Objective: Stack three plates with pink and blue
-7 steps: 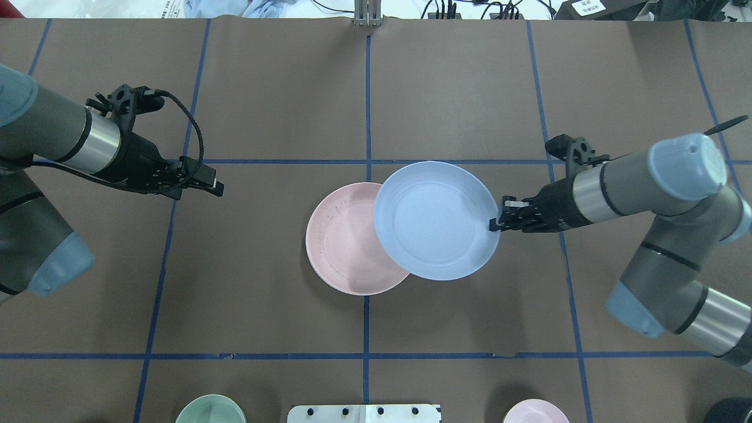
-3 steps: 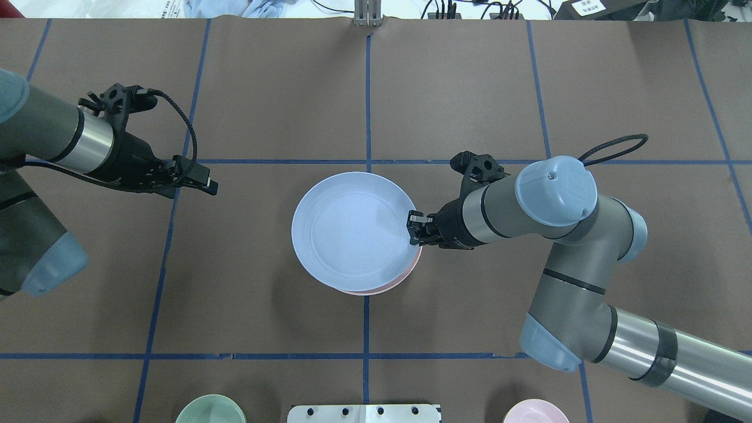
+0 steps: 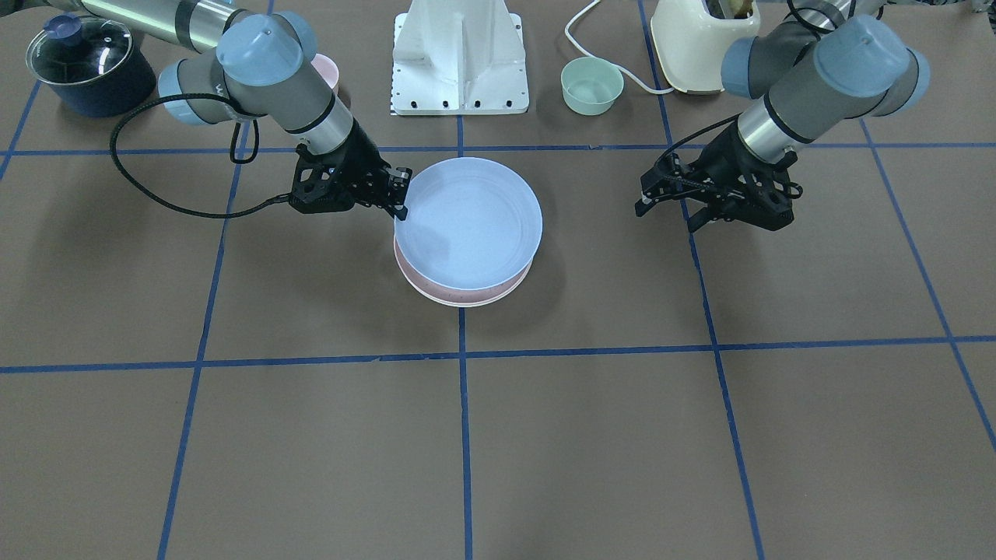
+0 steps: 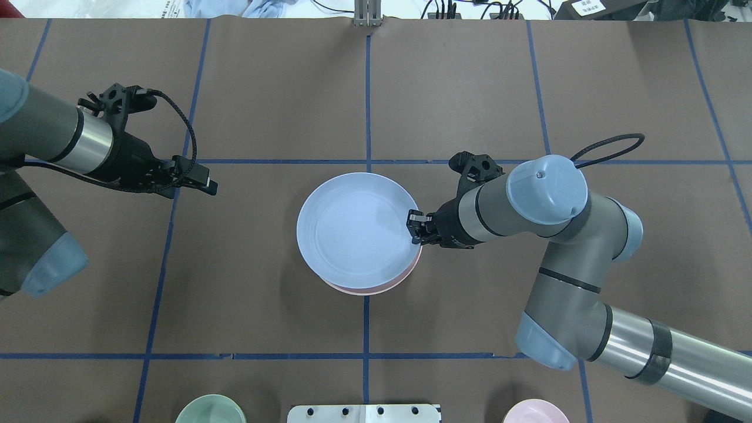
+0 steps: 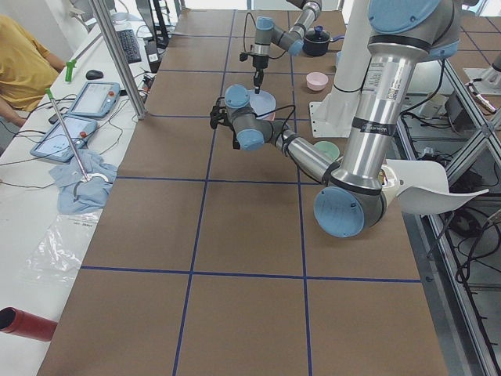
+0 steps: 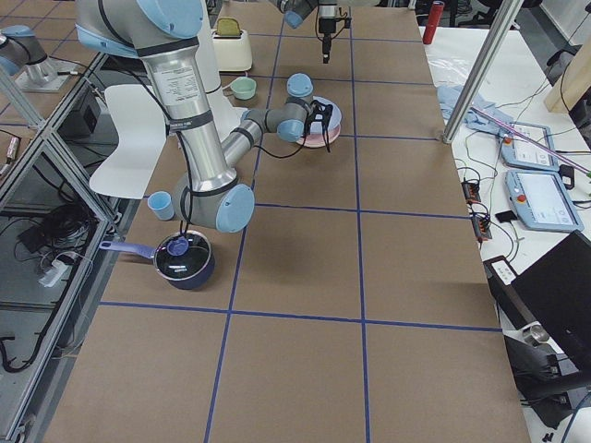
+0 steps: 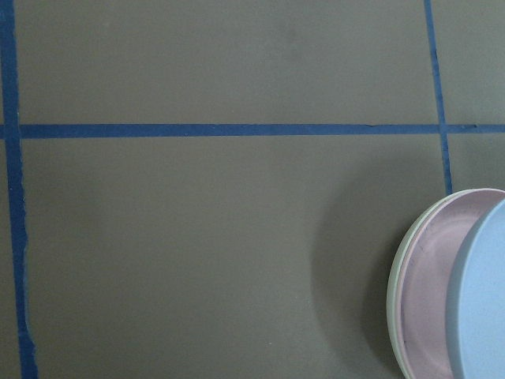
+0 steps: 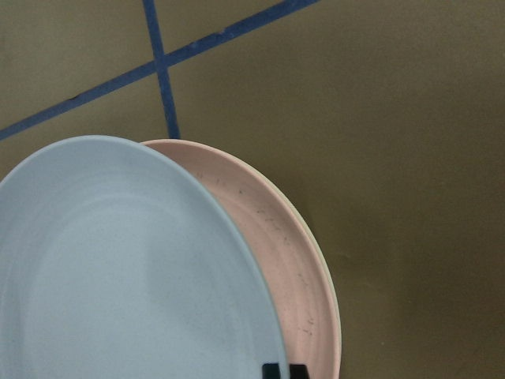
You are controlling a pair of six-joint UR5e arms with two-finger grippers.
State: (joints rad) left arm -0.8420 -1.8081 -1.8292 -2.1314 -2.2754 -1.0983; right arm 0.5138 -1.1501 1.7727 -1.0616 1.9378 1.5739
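Note:
The pale blue plate hangs just above the pale pink plate, slightly off-centre, so only the pink rim shows at the near right. My right gripper is shut on the blue plate's right rim; it also shows in the front view. In the left wrist view the pink plate rests in a cream plate whose rim shows beneath it. My left gripper hovers open and empty, well to the left of the stack, over bare table.
A mint-green bowl and a small pink bowl sit by the robot's base plate. A lidded dark pot and a cream appliance stand at that same edge.
My right gripper carried the blue plate leftward from beside the pink plate to over it, then settled it a little. The left arm shifted slightly.

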